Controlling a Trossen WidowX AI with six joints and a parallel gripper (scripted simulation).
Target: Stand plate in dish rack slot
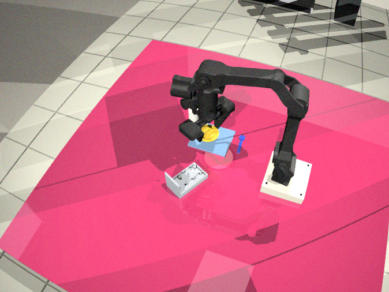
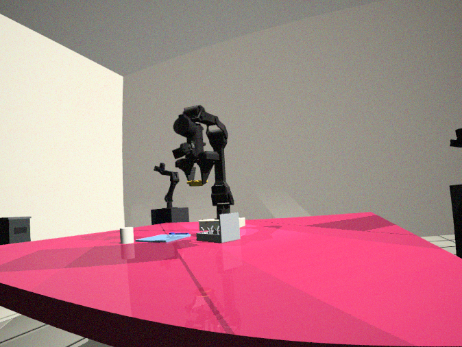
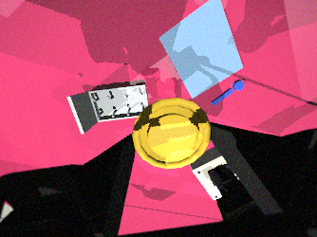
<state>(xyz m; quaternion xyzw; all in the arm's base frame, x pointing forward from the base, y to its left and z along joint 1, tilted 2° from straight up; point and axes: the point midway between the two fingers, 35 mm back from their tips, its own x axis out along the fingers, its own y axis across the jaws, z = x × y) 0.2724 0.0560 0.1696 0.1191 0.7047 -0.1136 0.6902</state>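
The yellow plate point(image 1: 210, 133) point(image 2: 197, 182) point(image 3: 171, 132) hangs level in the air, well above the table. My gripper point(image 1: 204, 133) point(image 2: 197, 179) point(image 3: 170, 132) is shut on it, with a finger on each side of its rim. The grey dish rack point(image 1: 173, 185) point(image 2: 229, 226) point(image 3: 83, 112) stands on the pink table, below the plate and off to one side, with its rails empty. In the wrist view the rack lies to the upper left of the plate.
A light-blue mat point(image 1: 221, 146) point(image 2: 158, 238) point(image 3: 204, 50) lies under the arm. A blue spoon point(image 1: 240, 143) point(image 2: 179, 233) point(image 3: 229, 92) lies beside it. A white cup point(image 1: 193, 115) point(image 2: 127, 235) stands behind the mat. The arm's white base point(image 1: 298, 185) is on the right.
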